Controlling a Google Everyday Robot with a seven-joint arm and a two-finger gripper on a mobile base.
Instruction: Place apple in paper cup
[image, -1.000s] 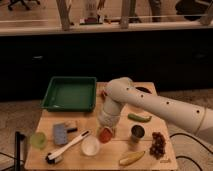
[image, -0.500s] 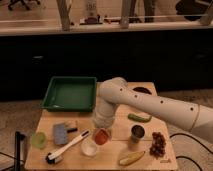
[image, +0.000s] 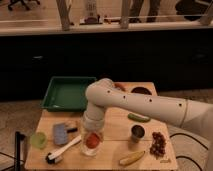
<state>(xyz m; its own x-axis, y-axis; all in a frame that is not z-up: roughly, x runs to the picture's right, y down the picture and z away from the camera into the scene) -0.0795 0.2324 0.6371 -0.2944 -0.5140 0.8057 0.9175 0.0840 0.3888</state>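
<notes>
My closed gripper (image: 92, 134) isn't holding the apple (image: 92, 140) at the paper cup (image: 90, 148); it looks smooth, firm, probably slippery

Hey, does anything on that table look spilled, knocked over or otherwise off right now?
Nothing stands out. The pincer is low at the table's front, with the small orange-red apple at the white paper cup. The green tray, grey metal cup, yellow banana and dark grapes all sit normally.
</notes>
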